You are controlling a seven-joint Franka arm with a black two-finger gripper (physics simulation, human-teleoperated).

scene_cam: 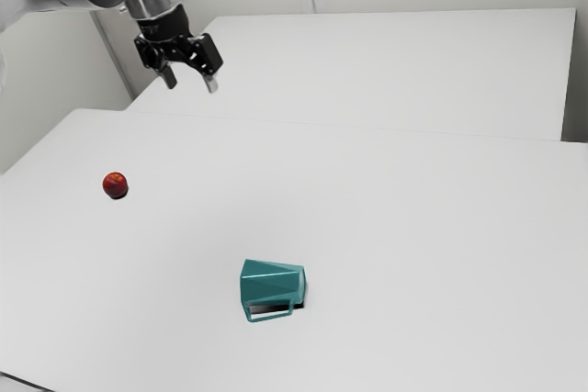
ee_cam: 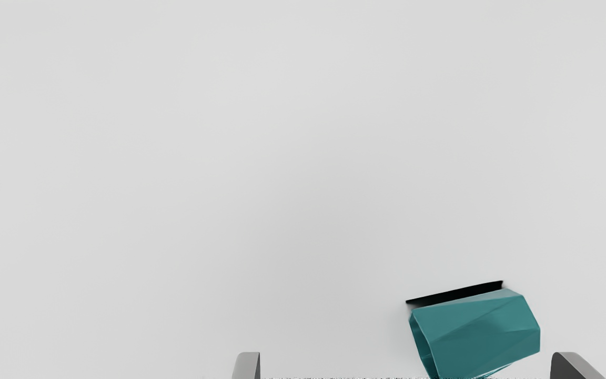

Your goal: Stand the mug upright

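Since the teal mug [scene_cam: 273, 284] lies on its side on the white counter [scene_cam: 423, 227], the upright pose is not reached; a grip, a turn onto its base and a release look to be what is left. The exterior view gives the handle [scene_cam: 271, 318], on the mug's side toward that camera, while the wrist view looks partly into the open mouth [ee_cam: 421, 342]. Farther off, toward the exterior view's left, sits a red apple [scene_cam: 115, 184]. Beyond that, the end effector [scene_cam: 192, 84] hangs high above the counter, well apart from the mug, its fingers [ee_cam: 248, 366] spread and holding nothing.
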